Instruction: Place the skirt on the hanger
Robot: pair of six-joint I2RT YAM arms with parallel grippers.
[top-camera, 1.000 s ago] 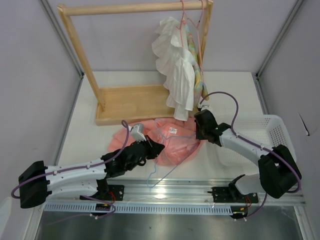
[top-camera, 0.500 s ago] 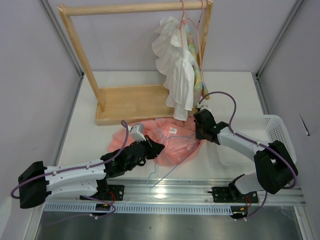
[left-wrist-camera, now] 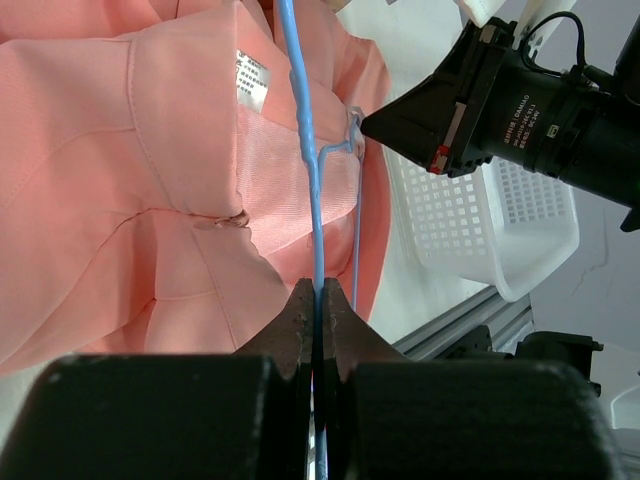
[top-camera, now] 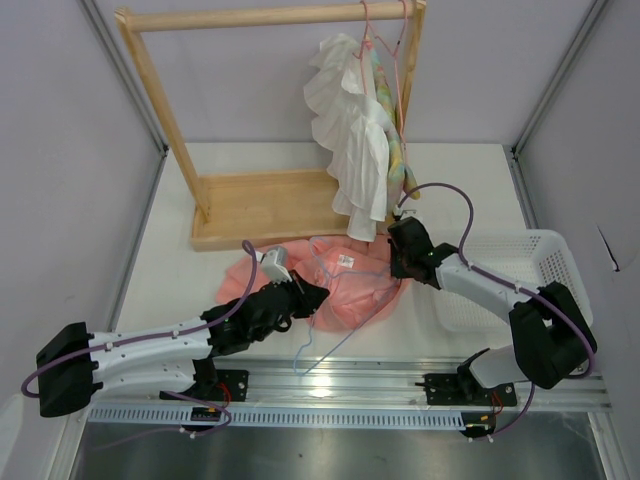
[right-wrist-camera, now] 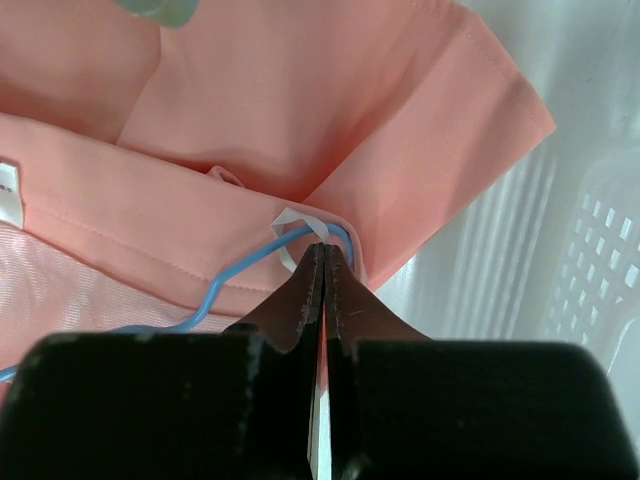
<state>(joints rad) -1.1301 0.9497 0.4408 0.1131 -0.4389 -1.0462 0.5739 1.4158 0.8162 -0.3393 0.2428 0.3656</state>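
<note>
The salmon-pink skirt [top-camera: 352, 292] lies crumpled on the table between both arms, its white label [left-wrist-camera: 252, 80] showing inside the waistband. The light-blue wire hanger [top-camera: 322, 352] lies across it, hook toward the back. My left gripper [top-camera: 318, 293] is shut on the hanger's wire [left-wrist-camera: 305, 150], which runs straight out from between its fingertips [left-wrist-camera: 317, 290]. My right gripper [top-camera: 397, 268] is shut at the waistband's right corner [right-wrist-camera: 300, 100]. It pinches a small white ribbon loop [right-wrist-camera: 292, 222] where the hanger's bent end [right-wrist-camera: 235, 270] pokes through.
A wooden rack [top-camera: 260, 205] stands at the back, with a white ruffled garment [top-camera: 350, 140] and a pastel one on pink-red hangers [top-camera: 385, 40]. A white plastic basket [top-camera: 510, 275] sits at the right, close to the skirt's edge. A metal rail [top-camera: 350, 385] runs along the front.
My right gripper's jaws have closed at the skirt's right corner, and that arm shifted slightly. The left gripper, the hanger and the skirt stay where they were.
</note>
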